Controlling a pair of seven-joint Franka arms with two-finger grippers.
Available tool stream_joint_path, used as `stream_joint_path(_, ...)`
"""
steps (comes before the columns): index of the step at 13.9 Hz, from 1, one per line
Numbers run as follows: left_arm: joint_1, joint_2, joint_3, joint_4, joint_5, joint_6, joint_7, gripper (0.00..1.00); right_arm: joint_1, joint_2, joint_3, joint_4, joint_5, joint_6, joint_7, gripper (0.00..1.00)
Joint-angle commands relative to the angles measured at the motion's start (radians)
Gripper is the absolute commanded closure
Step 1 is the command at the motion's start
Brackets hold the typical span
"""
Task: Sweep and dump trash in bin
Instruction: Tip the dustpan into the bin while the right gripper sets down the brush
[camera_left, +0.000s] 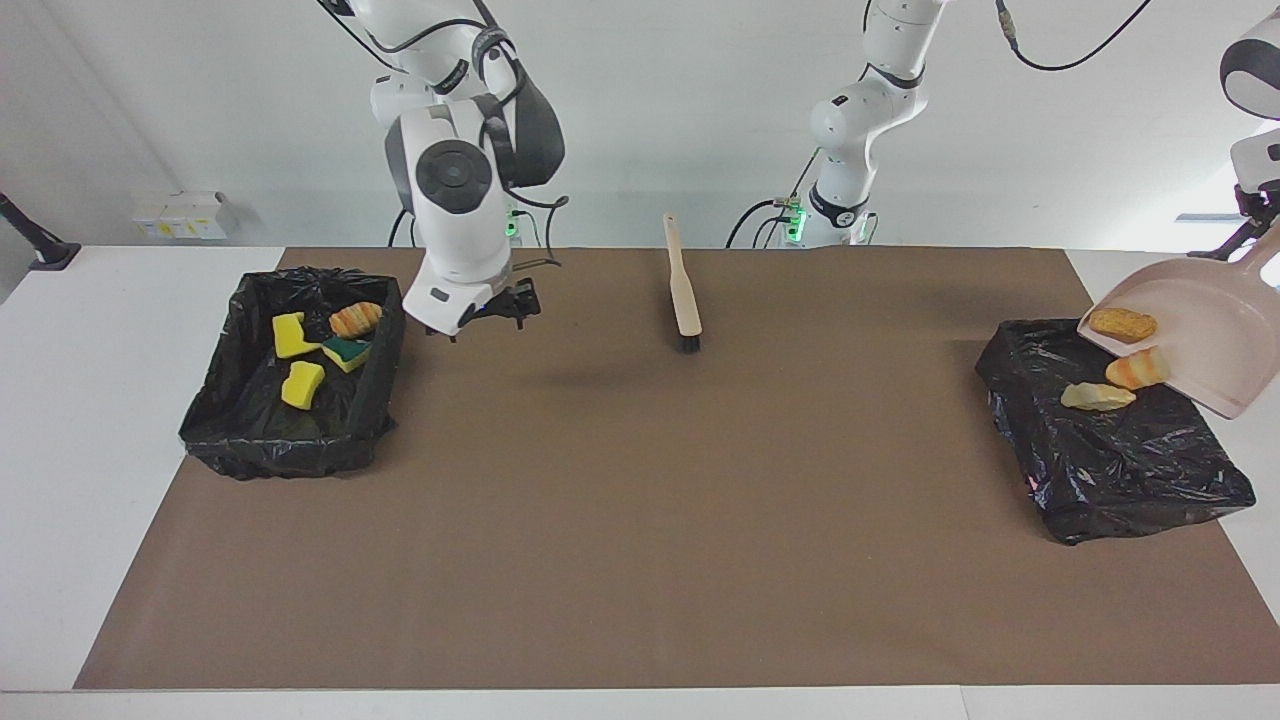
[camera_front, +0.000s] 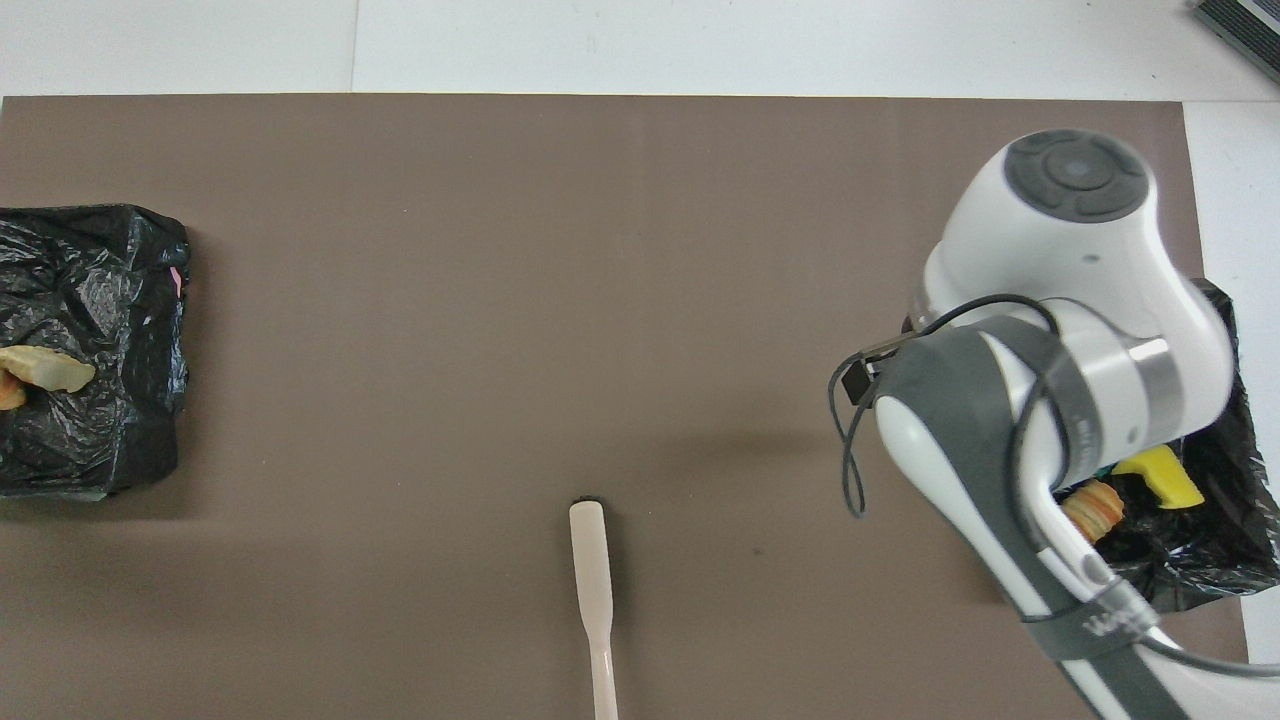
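Beige dustpan (camera_left: 1205, 335), far right of frame, tilted over the black-lined bin (camera_left: 1110, 440) in the left gripper (camera_left: 1250, 215); three trash chunks (camera_left: 1120, 360) sliding out. Right gripper (camera_left: 480, 310) empty, fingers apart, upper left. Brush (camera_left: 684, 290) parked. Nearly done.

A white table (camera_left: 120, 500) is being covered by a brown mat (camera_left: 640, 520), a plain white wall (camera_left: 200, 100) is being lit evenly, and small boxes (camera_left: 185, 215) are being kept against it.

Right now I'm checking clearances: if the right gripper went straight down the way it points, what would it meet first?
Probably the bare brown mat, just beside the bin holding yellow sponge pieces. The right gripper hangs close to that rim, so depth is uncertain.
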Motion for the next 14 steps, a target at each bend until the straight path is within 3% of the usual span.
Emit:
stream_joint_path(1,-0.04,0.013,0.007,0.022,0.065,-0.004,0.011,1.0,-0.036,-0.012,-0.07,0.068,-0.001,-0.008,-0.06,0.0)
stream_joint_path(7,-0.145,0.072,0.005,0.105,0.201,-0.016,-0.017,1.0,-0.009,-0.027,-0.224,0.179,0.067,0.005,-0.058,0.0)
stream_joint_path(11,-0.17,0.051,0.002,0.157,0.213,-0.026,-0.011,1.0,-0.015,-0.143,-0.276,0.116,0.112,-0.064,-0.048,0.0)
stream_joint_path(14,-0.258,0.03,-0.002,0.208,0.197,-0.126,-0.021,1.0,-0.018,-0.182,-0.278,0.053,0.114,-0.061,-0.043,0.0)
